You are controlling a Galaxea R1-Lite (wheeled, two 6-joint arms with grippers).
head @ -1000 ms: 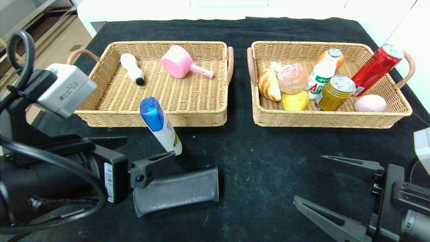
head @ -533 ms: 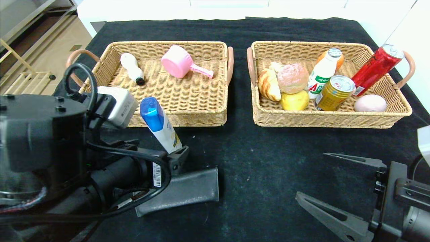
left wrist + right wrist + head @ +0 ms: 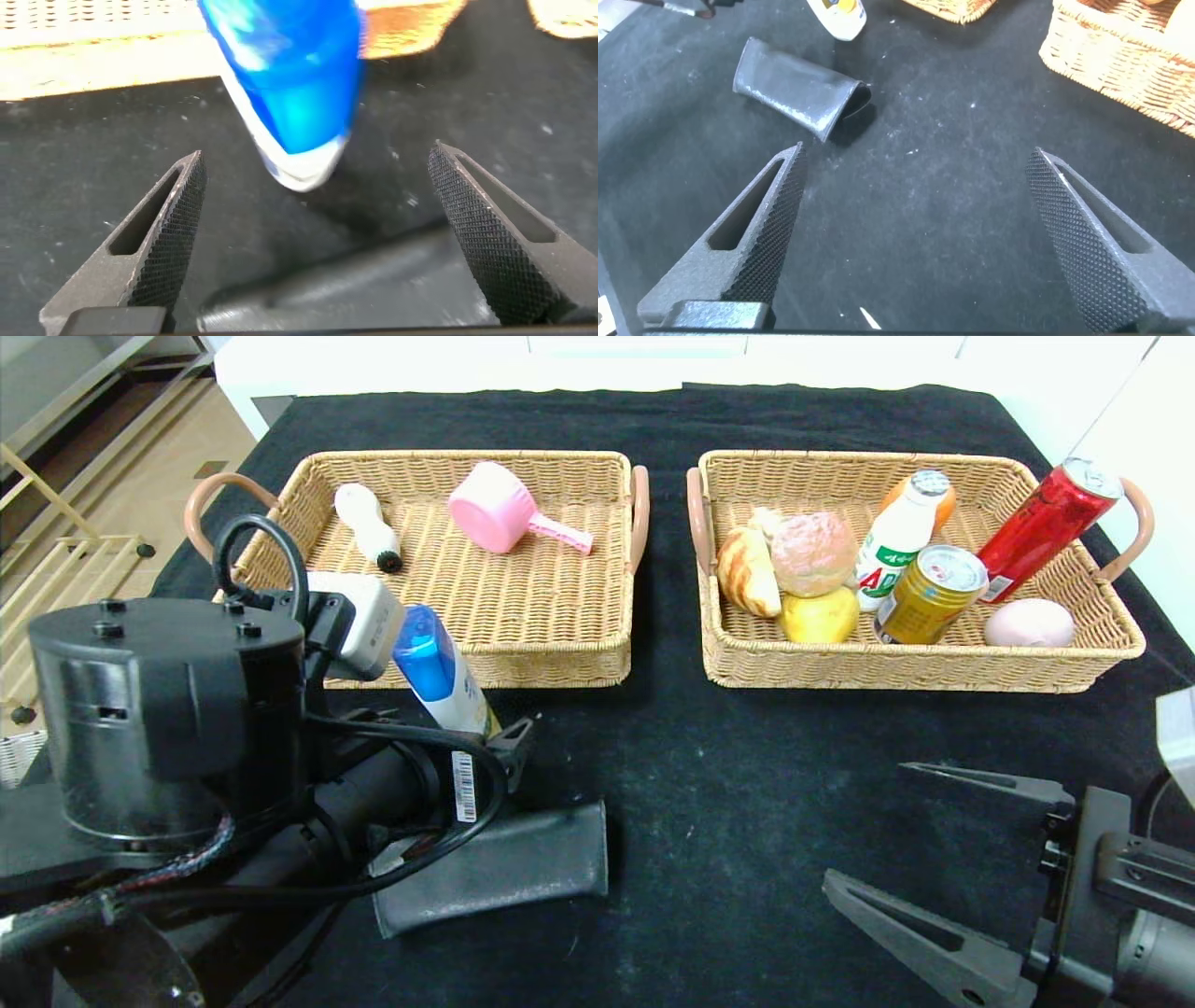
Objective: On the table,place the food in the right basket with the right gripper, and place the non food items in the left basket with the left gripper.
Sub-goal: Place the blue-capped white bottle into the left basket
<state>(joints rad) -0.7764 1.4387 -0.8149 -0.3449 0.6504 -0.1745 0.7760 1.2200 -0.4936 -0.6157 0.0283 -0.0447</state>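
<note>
- Right rectangular wicker basket (image 3: pixel 924 667): held breads, lemon, drink cans and bottles; food apparently all sorted.
- Left rectangular wicker basket (image 3: pixel 485 663): held pink scoop (image 3: pixel 499 518) and white brush (image 3: pixel 367 527).
- Dark flat pouch (image 3: pixel 504 868): unsorted, on the near side of left jaws.
- Blue-capped white tube (image 3: pixel 291 89): unsorted, upright between released left gripper (image 3: pixel 318 233) jaws.
- Right gripper (image 3: pixel 920 233): spread wide, empty, pouch far ahead of it.
</note>
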